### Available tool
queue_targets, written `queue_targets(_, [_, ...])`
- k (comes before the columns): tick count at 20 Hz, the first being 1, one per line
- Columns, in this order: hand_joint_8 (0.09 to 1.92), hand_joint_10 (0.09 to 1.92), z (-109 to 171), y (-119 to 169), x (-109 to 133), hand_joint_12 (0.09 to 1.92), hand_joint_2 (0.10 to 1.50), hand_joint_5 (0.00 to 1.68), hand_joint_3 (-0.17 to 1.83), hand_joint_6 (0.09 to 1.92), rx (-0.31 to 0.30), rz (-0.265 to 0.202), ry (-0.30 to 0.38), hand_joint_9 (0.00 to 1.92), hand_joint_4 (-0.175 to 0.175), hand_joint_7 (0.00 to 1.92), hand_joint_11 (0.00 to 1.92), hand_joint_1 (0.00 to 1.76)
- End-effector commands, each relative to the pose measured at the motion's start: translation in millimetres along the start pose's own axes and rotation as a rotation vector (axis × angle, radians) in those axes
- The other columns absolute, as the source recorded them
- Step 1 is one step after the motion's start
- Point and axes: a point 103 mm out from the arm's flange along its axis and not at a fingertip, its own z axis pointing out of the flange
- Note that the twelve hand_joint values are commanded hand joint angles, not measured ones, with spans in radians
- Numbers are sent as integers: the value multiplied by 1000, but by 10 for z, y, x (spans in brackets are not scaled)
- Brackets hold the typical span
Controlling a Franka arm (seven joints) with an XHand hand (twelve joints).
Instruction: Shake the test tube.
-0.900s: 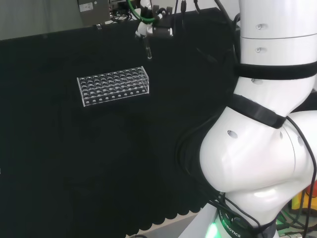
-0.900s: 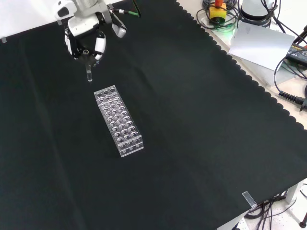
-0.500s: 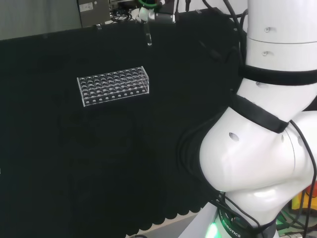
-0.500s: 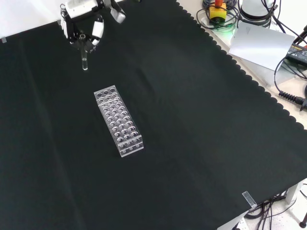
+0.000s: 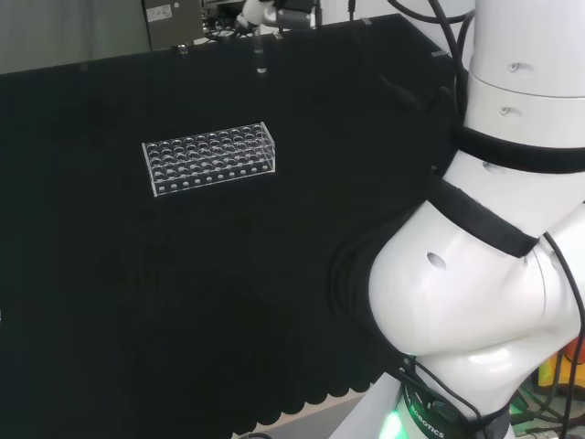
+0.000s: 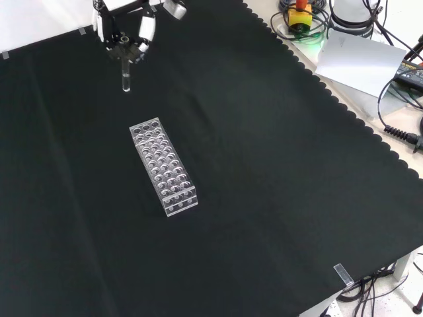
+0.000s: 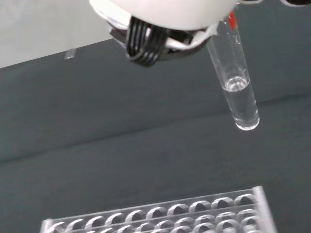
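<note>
Test tube (image 6: 125, 72), pinched by the fingers (image 6: 141, 34) and hanging below them over the desk (image 6: 277, 172), wants short shakes so its liquid stays inside.

The hand (image 6: 125, 30) is raised at the end of the white arm (image 5: 494, 274), fingers pointing down toward the cloth. In the front view its black and white fingers (image 6: 147, 32) curl inward around a thin clear tube that hangs straight down below them, pinched at its upper end. In the head view the hand (image 5: 274, 13) sits high, beyond the arm's large links, which bend in a stacked curve with black bands between them. In the wrist view a blurred white part of the hand (image 7: 165, 12) sits just above the held tube.
</note>
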Motion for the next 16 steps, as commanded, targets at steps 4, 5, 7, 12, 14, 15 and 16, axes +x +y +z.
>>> queue_targets(4, [572,527,160,-279,961,1118,658,1348,612,502,70,-133,107,1573,-175,1667,1008,1224])
queue_targets(5, [572,527,181,-327,1066,1117,657,1349,612,501,82,-150,117,1573,-175,1667,1008,1224])
queue_targets(7, [572,526,205,-412,1246,1117,657,1349,612,500,99,-185,135,1574,-175,1667,1008,1225])
queue_targets(12, [571,524,159,-530,1413,1116,656,1351,613,497,99,-222,151,1575,-175,1667,1008,1225])
queue_targets(14, [571,523,112,-530,1323,1116,655,1352,614,496,89,-206,145,1575,-175,1667,1008,1225])
queue_targets(15, [571,523,90,-525,1248,1116,655,1352,614,496,83,-195,138,1576,-175,1667,1008,1225])
queue_targets(16, [570,523,64,-520,1157,1116,655,1352,614,495,76,-182,130,1576,-175,1668,1008,1225])
